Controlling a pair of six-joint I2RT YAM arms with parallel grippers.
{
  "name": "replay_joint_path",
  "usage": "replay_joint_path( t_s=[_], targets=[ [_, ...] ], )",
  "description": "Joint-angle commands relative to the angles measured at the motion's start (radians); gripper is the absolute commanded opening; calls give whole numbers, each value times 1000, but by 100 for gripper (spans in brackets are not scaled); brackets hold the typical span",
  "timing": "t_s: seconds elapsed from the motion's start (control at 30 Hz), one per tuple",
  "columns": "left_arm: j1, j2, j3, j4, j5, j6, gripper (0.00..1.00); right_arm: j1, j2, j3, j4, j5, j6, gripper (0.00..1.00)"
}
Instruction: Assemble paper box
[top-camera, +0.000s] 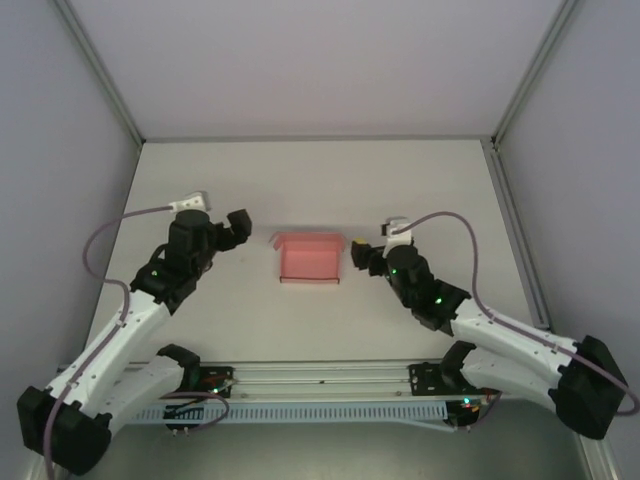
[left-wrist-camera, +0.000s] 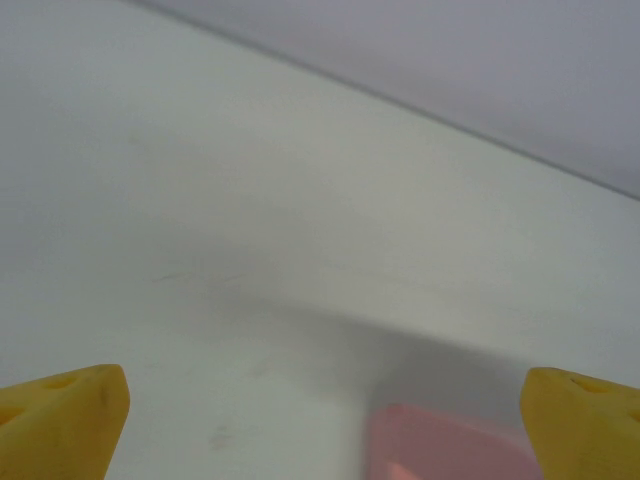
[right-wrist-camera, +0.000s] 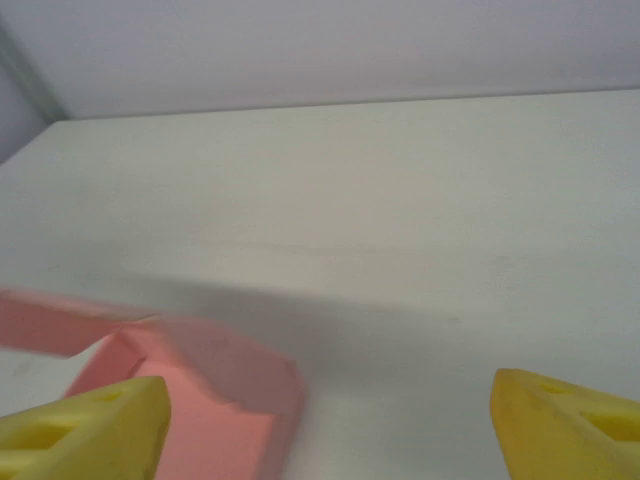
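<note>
The salmon-pink paper box (top-camera: 310, 258) lies on the table (top-camera: 320, 180) midway between both arms, with a small flap sticking out at its far left corner. My left gripper (top-camera: 230, 236) stands open a short way to its left, apart from it. In the left wrist view the yellow fingertips (left-wrist-camera: 65, 420) are spread wide and a blurred corner of the box (left-wrist-camera: 450, 445) sits low between them. My right gripper (top-camera: 361, 254) is open just right of the box. In the right wrist view the box (right-wrist-camera: 210, 385) lies beside the left fingertip (right-wrist-camera: 85, 430), not gripped.
The white table is enclosed by pale walls with metal frame posts (top-camera: 105, 75) at the back corners. A rail with cable duct (top-camera: 320, 385) runs along the near edge between the arm bases.
</note>
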Motion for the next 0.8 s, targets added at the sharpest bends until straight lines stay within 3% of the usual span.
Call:
replay_joint_path(
  t_s=[0.0, 0.13, 0.27, 0.47, 0.77],
  targets=[
    [91, 66, -21, -80, 131, -19, 100, -158, -22, 5, -139, -162, 100, 70],
    [90, 194, -14, 66, 373, 55, 94, -251, 67, 81, -157, -317, 45, 52],
    [80, 316, 4, 84, 434, 100, 73, -258, 246, 168, -169, -428, 15, 33],
    [45, 435, 6, 128, 449, 141, 47, -258, 451, 240, -116, -550, 14, 22],
    [-49, 571, 84, 211, 506, 220, 42, -248, 539, 251, -68, -709, 14, 18]
  ],
)
